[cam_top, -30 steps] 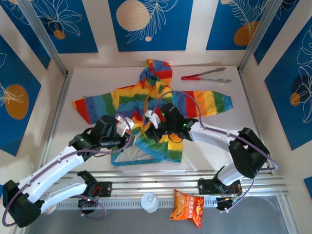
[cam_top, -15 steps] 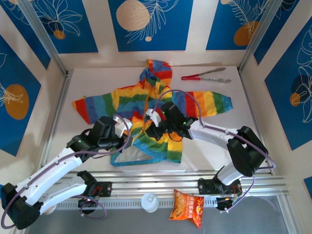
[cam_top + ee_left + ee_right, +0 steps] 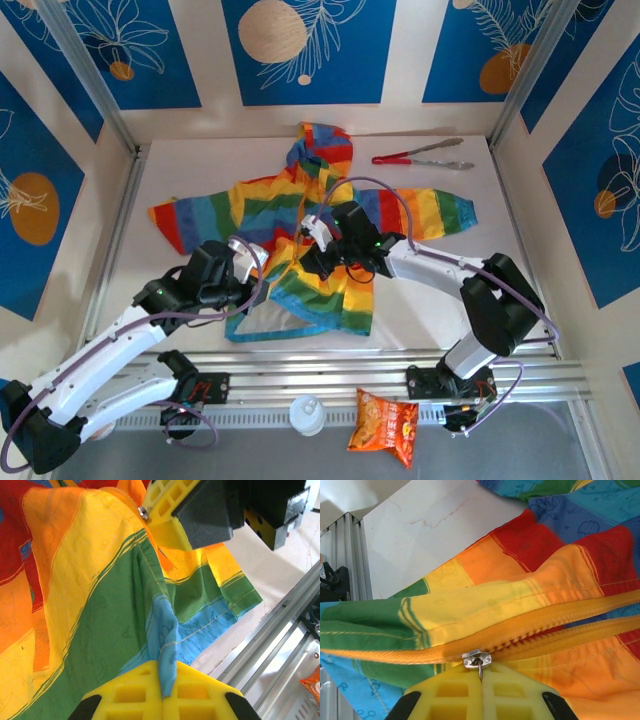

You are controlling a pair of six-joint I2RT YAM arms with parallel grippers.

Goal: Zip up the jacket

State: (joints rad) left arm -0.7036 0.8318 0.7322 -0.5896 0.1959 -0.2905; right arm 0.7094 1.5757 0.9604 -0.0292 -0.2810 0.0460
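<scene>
Rainbow-striped hooded fabric jacket [image 3: 268,203] lay spread on the white counter [image 3: 450,290], hood toward the far wall and sleeves out to either side, with both arms reaching in over its lower front.

The zipping looked partly done. In the right wrist view, the small metal slider [image 3: 476,658] sat on the orange front zipper [image 3: 560,622]. The teeth to its left were joined into one line. To its right they parted into two separate tracks that ran on toward the collar. Judged from the top view, the slider stood roughly midway up the front, so about the upper half was left to close.

The right pincer [image 3: 481,685] was closed on the slider's pull tab, which sat pinched between its yellow fingers [image 3: 520,692]. The left pincer [image 3: 167,682] was clamped on a fold of the blue hem stripe. It appeared to be holding the bottom of the garment taut against the pull.

The top view gave the overall layout: the left pincer [image 3: 263,288] near the hem and the right pincer [image 3: 312,262] just beyond it, close together. The right wrist view supplied the tooth-by-tooth detail of closed and open zipper. The left wrist view added the hem grip and, beyond it, the stretched cloth rising to the right pincer [image 3: 162,512].
</scene>
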